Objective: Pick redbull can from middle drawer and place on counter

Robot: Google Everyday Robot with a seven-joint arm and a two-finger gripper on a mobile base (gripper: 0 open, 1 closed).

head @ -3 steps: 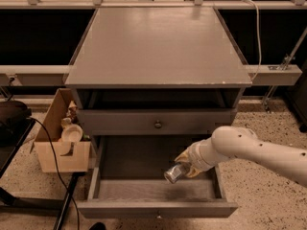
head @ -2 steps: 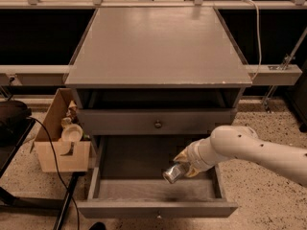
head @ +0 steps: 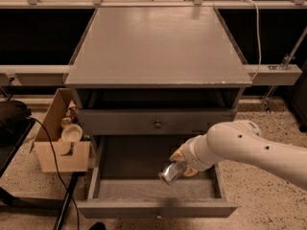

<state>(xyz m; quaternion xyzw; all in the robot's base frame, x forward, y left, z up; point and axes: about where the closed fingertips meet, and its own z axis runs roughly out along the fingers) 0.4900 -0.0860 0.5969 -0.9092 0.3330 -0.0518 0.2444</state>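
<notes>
The redbull can is a small silvery can, tilted, held at the tip of my gripper over the right half of the open middle drawer. The gripper comes in from the right on a white arm and is shut on the can, which hangs just above the drawer's bare floor. The counter is the large flat grey cabinet top above, with nothing on it. The gripper is well below and in front of the counter's front edge.
A closed drawer front with a small round knob sits above the open drawer. A cardboard box with a pale cup stands left of the cabinet. A black cable runs down at the left. A rail runs behind.
The can and gripper have shifted left and up inside the drawer; the arm is lifting the can.
</notes>
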